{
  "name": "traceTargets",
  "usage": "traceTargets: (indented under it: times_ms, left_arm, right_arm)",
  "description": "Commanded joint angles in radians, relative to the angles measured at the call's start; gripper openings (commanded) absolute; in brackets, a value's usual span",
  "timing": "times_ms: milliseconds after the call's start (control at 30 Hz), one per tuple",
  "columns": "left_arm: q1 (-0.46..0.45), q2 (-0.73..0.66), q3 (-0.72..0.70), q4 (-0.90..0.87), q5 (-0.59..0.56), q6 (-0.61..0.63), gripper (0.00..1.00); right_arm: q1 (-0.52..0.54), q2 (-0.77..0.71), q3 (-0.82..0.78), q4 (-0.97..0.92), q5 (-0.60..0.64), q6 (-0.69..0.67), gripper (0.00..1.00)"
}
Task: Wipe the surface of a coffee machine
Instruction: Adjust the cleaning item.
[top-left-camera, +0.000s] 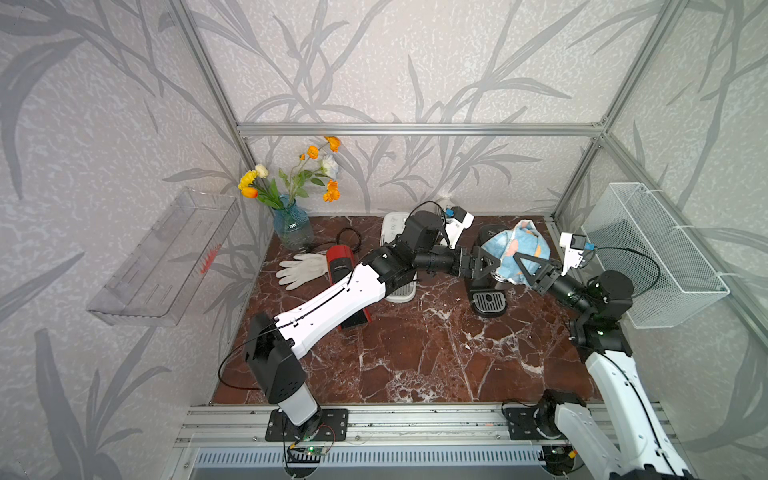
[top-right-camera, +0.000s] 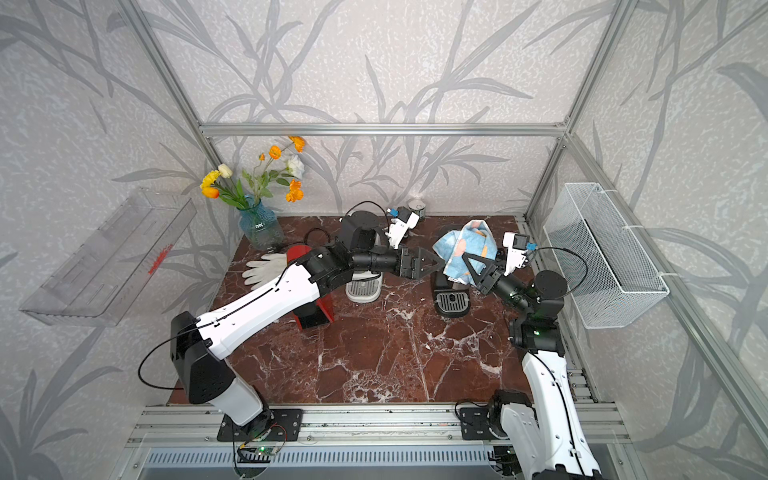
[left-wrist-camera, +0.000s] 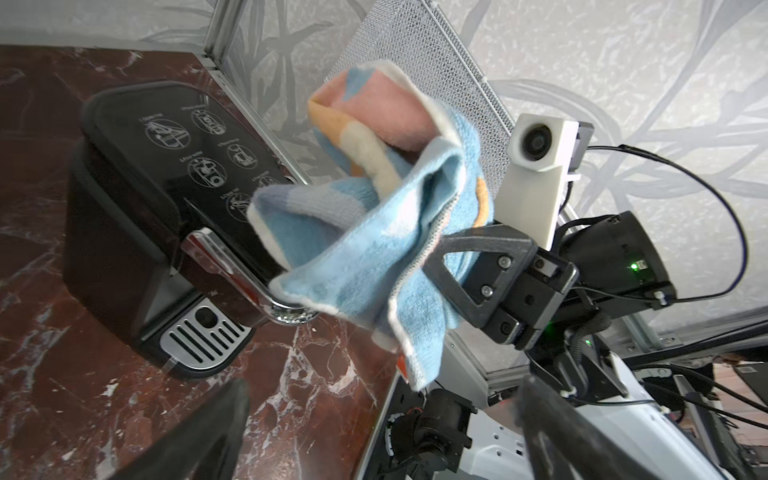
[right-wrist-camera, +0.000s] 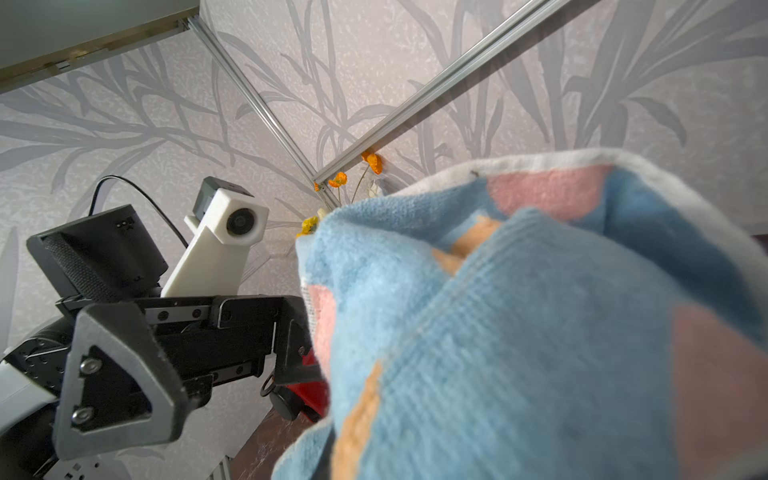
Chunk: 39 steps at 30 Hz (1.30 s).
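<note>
marbled table (top-left-camera: 415, 357) bare up front. further in, r pincer (top-left-camera: 519, 259) is clenched on a blue/pink cloth (top-left-camera: 517, 245), bunched over the top of the black coffee machine (top-left-camera: 489, 300) at the table's right rear; can't tell if cloth touches it. l pincer (top-left-camera: 492, 264) is spread wide w/ nothing in it, just beside the cloth. leftward: red machine (top-left-camera: 338, 262) under l arm, white gloves (top-left-camera: 301, 270), white machine (top-left-camera: 395, 226). flower vase (top-left-camera: 293, 230) by back wall.
</note>
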Motion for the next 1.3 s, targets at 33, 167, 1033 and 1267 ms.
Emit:
traceTargets:
  times_ms: [33,167,1033,1267]
  left_arm:
    - [-0.007,0.048,0.082,0.059,0.080,-0.098,1.00]
    - [-0.007,0.084,0.121,0.100,0.089,-0.139,1.00]
    - [-0.015,0.148,0.176,0.146,0.066,-0.170,0.28]
    - [-0.007,0.140,0.221,-0.003,-0.029,-0.056,0.00]
  right_arm:
    - [0.003,0.050,-0.012,0.324,-0.108,0.187,0.01]
    - [0.008,0.093,-0.013,0.465,-0.159,0.288,0.02]
    - [0.117,0.182,-0.057,0.555,-0.169,0.317,0.03]
    - [0.115,0.128,-0.046,0.305,-0.125,0.160,0.43]
